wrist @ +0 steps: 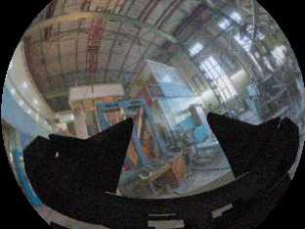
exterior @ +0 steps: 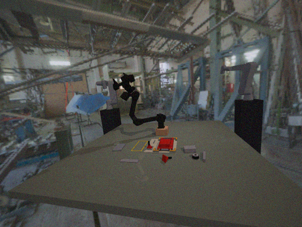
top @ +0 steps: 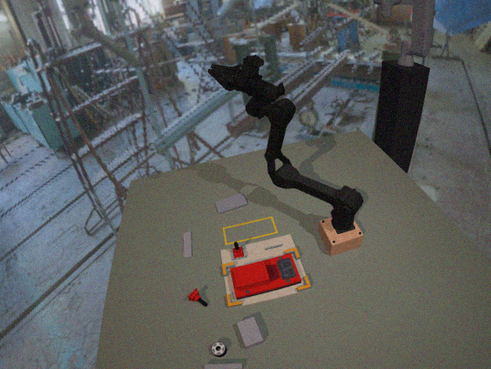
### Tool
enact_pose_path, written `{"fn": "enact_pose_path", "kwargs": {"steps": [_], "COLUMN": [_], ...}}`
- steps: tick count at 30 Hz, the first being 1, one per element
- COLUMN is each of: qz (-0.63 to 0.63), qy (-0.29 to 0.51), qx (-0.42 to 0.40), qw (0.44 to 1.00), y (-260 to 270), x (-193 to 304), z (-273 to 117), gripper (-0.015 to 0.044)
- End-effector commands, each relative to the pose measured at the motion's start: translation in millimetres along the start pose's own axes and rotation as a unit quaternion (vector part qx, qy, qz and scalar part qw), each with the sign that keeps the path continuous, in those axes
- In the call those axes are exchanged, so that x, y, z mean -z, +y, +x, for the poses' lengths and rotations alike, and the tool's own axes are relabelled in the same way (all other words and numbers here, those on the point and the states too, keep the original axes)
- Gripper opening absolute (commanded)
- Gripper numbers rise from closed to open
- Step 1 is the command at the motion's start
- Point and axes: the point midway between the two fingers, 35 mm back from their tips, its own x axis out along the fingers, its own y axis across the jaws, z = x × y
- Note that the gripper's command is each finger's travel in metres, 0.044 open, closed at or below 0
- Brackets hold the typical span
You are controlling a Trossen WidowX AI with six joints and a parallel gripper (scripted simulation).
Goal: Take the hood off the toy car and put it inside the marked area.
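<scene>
The toy car point(top: 249, 275) point(exterior: 166, 143) lies on a cream board point(top: 264, 297) between orange corner brackets. A dark grey gridded part point(top: 286, 268) shows at one end of its red top. I cannot tell the hood's edges from the rest of the body. The marked area, a yellow outline point(top: 248, 222) point(exterior: 137, 150), is on the table beside the board, with nothing inside it. My gripper point(top: 210, 68) point(exterior: 114, 82) point(wrist: 171, 118) is open and empty, raised high above the table and far from the car. The wrist view shows only the hall between the fingers.
A red piece with a black stem point(top: 238, 251) point(exterior: 149, 147) stands on the board near the outline. Another red piece point(top: 194, 295) point(exterior: 164, 158) lies on the table. Around them are a wheel point(top: 223, 350) point(exterior: 195, 156) and several grey blocks point(top: 230, 202) point(exterior: 118, 147).
</scene>
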Motion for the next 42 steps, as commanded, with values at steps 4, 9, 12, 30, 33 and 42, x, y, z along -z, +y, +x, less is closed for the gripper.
{"fn": "enact_pose_path", "kwargs": {"steps": [4,9,12,30,33,42], "qz": [-0.006,-0.030,-0.028,-0.146,-0.171,-0.239], "qy": [-0.017,-0.065,-0.099,-0.211,-0.203,-0.133], "qx": [-0.019,-0.041,-0.047,-0.234,-0.269,-0.363], "qw": [1.000,0.997,0.994,0.938,0.926,0.891], "y": [18.5,49.2,61.0,263.0,299.0,391.1], "x": [-19.2,-61.9,-76.5,-151.6,-143.0,-83.1], "z": [-7.8,-22.0,-28.0,-102.0,-110.7,-125.2], "gripper": [0.0440,0.0440,0.0440,0.0440,0.0440,0.0440]}}
